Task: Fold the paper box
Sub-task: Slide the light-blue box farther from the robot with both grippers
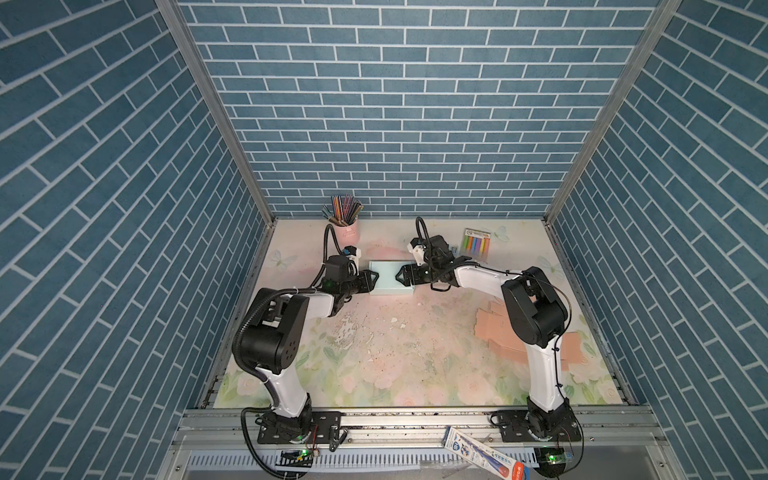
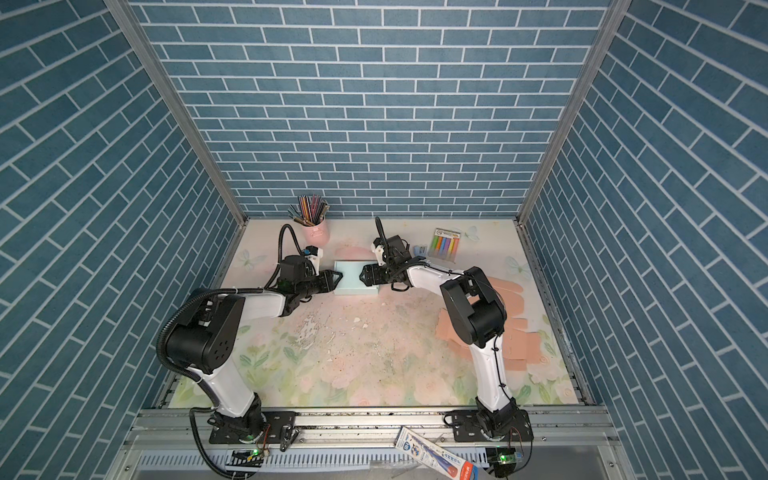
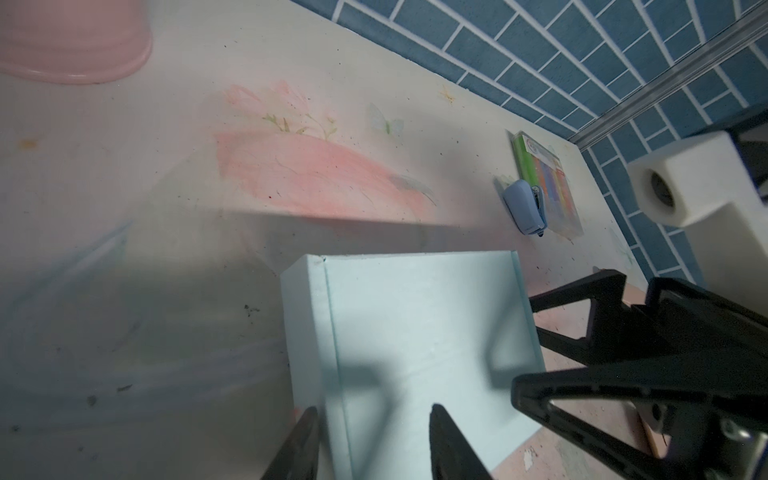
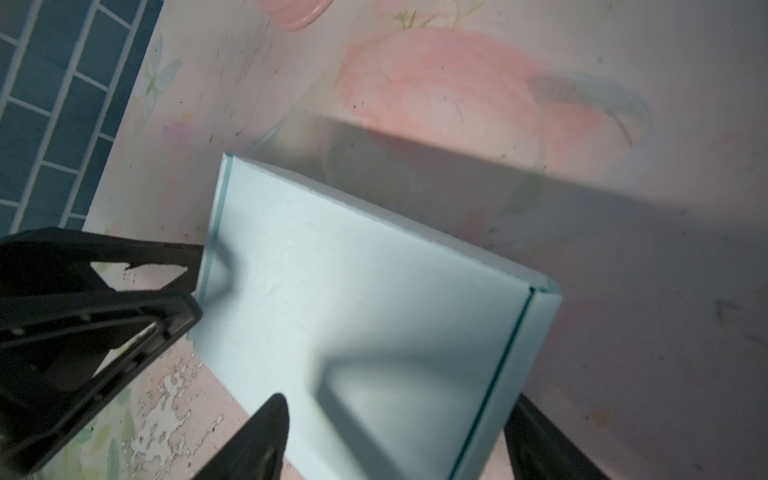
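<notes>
The left claw (image 1: 376,276) hangs low at the left end of the box. Its black triangular fingers (image 3: 303,449) are parted, with nothing clamped between them. In its wrist view one tip sits by a side wall and the other above the lid. The right claw (image 1: 397,274) faces it from the right end and is spread wider, also empty. Whether any tip touches the card cannot be told.

Between them lies the pale-blue, flat rectangular paper box (image 1: 386,283), closed and level on the floral-printed desk (image 1: 415,365). It sits in the far half, about midway between the left and right edges. Its lid is smooth and unprinted, and a thin teal line runs where the lid meets one side wall.

From the box to the front edge the desk lies open, apart from a flaked, worn patch (image 1: 347,332). At the far edge, left of the middle, stands a pink plastic cup (image 1: 349,236) of coloured pencils (image 1: 345,208). Toward the far right corner lie a clear pack of coloured markers (image 1: 477,243) and, touching it, a small lilac-blue stapler (image 3: 524,208). The pack's label is too small to read. Flat salmon-pink cardboard sheets (image 2: 513,293) lie along the right edge, partly under the right arm. On the front rail rests a blue, white and red printed packet (image 1: 486,455) whose writing is illegible.
</notes>
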### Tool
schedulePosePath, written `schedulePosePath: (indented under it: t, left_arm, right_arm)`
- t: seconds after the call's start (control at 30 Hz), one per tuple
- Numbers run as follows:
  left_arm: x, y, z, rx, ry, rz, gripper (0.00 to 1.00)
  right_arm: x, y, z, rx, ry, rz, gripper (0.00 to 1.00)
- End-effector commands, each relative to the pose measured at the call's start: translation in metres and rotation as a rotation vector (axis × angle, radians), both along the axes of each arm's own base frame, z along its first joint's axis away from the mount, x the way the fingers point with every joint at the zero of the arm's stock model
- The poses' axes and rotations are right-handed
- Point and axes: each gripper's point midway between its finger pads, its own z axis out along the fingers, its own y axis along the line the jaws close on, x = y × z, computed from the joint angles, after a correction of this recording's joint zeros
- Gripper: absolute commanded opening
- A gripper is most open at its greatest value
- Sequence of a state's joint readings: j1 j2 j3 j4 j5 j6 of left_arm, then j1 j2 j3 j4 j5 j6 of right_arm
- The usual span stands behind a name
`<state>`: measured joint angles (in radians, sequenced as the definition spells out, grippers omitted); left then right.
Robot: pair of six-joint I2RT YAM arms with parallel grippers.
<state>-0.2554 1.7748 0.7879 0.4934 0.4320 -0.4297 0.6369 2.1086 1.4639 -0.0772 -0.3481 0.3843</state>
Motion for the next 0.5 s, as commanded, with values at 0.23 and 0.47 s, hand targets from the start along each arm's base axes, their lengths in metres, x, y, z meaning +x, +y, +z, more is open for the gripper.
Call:
schedulePosePath:
  t: [0.23,0.47]
  left_arm:
    - [0.008,-0.008,0.005,-0.047,-0.031,-0.045,0.51]
    - [0.011,0.004,0.014,-0.044,-0.052,-0.008,0.62]
  right_arm:
    - [0.000,0.019,0.016,0.072,-0.015,0.083,0.90]
    - [-0.001,0.009,0.020,0.071,-0.023,0.054,0.95]
